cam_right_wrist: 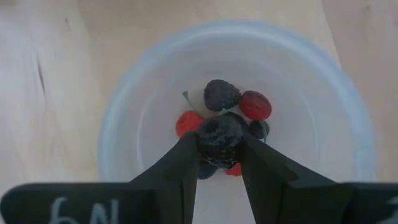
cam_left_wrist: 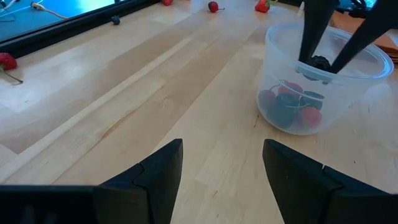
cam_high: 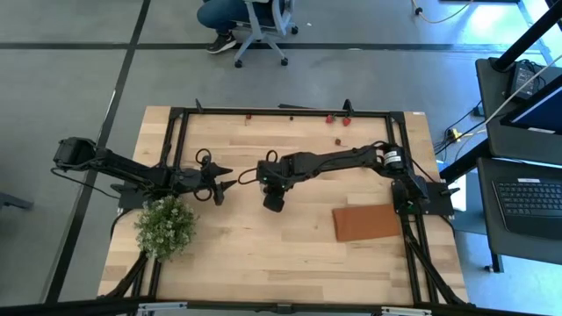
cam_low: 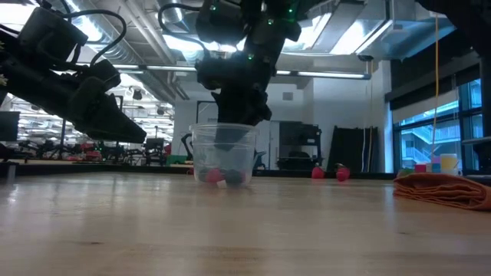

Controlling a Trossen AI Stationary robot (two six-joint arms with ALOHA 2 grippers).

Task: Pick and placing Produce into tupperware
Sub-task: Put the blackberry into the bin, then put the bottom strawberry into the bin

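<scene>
— Right wrist view: right gripper (cam_right_wrist: 217, 163) clamps a dark berry (cam_right_wrist: 219, 135) directly above the tupperware (cam_right_wrist: 134, 124).
— Release low, so nothing bounces out. Left gripper (cam_left_wrist: 221, 168) waits beside, fingers apart.

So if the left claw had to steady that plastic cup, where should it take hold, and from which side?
Probably at the upper wall just under the rim of the cup, coming in level from the open left claw's own side. The way down from above is taken: the right claw hangs inside the cup's mouth, shut on a dark berry. The round wall is bare on the side facing the left claw.
</scene>
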